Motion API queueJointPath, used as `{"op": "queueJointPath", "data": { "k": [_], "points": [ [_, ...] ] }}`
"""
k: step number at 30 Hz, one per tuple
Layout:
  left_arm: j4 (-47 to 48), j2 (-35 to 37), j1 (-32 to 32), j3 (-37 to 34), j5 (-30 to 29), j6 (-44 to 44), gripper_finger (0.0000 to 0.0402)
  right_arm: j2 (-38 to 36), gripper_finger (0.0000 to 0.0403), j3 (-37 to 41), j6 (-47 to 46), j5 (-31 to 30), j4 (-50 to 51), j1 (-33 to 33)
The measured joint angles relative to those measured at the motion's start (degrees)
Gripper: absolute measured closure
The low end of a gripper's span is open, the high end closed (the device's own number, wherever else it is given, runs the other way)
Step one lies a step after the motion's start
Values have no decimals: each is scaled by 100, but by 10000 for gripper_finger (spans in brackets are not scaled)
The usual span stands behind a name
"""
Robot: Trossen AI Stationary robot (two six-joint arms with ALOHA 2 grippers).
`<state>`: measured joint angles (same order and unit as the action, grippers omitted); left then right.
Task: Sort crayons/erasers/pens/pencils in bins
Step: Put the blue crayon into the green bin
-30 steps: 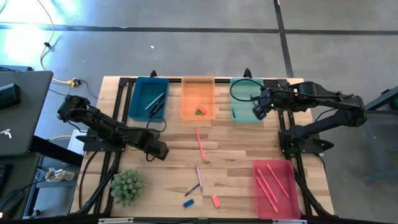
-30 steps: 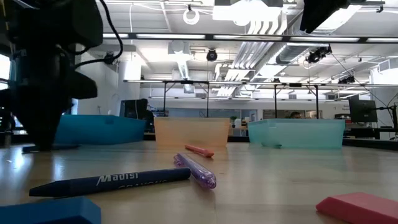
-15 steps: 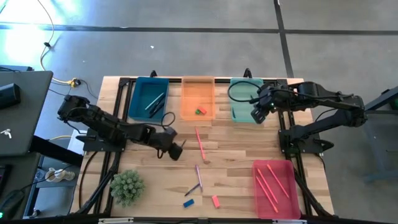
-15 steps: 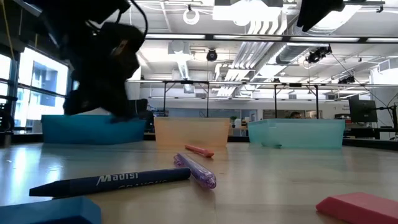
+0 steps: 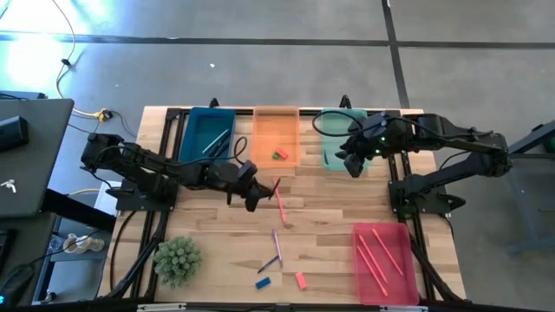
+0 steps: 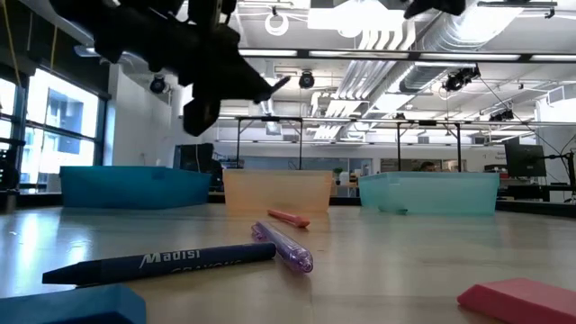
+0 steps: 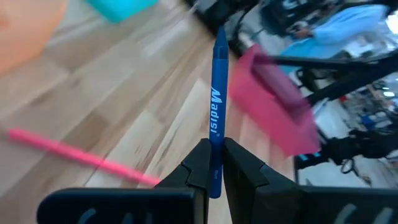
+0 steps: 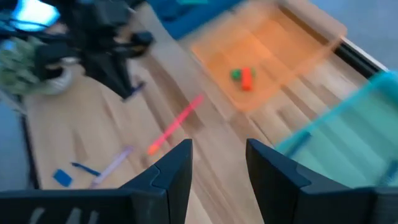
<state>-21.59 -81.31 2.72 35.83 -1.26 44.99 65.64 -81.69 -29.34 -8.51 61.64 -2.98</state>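
The left end effector [image 5: 251, 192] is pinched nearly shut on a slim dark-blue stick printed "Madisi" [image 7: 216, 112], gripped at one end, its long axis running straight out past the fingertips. It hangs above the wooden-slat bench [image 5: 329, 204], near the middle.

At about 4 o'clock from it, just beside, a long thin pink stick [image 5: 278, 198] lies flat, its length running roughly 12 to 6 o'clock. Further on at 5 o'clock lie a translucent lilac pen [image 5: 277, 243] and a dark-blue crayon [image 5: 269, 263], crossing near their ends. Past them, toward the 6 o'clock edge, sit two of the erasers: a stubby blue block [image 5: 263, 282] and a stubby pink-red block [image 5: 300, 280].

Along the 12 o'clock edge stand three shallow rectangular translucent plastic bins in a row. The blue bin [image 5: 192, 147] at 11 o'clock holds a few thin sticks lying diagonally. The orange bin [image 5: 260, 130] at 12 o'clock holds a small green eraser [image 5: 277, 157] and a small red-orange one [image 5: 283, 154], touching. The teal-green bin [image 5: 328, 156] stands at 1 o'clock; its contents cannot be told. The pink-red bin [image 5: 360, 269] at 5 o'clock holds several thin pink sticks laid slantwise.

The right end effector [image 5: 344, 166] hovers at the near edge of the teal-green bin, its fingers spread apart and holding nothing.

A spiky green ball-shaped plant [image 5: 177, 260] sits at 7 o'clock.
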Motion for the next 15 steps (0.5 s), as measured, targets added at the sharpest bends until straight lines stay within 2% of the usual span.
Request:
{"op": "queueJointPath", "data": {
  "k": [8,15],
  "points": [
    [-781,1,351,2,605,-725,383,148,262,0,504,412,-958,42],
    [-1367,1,569,4,983,-1315,383,544,262,2,1078,448,-1611,332]
  ]
}}
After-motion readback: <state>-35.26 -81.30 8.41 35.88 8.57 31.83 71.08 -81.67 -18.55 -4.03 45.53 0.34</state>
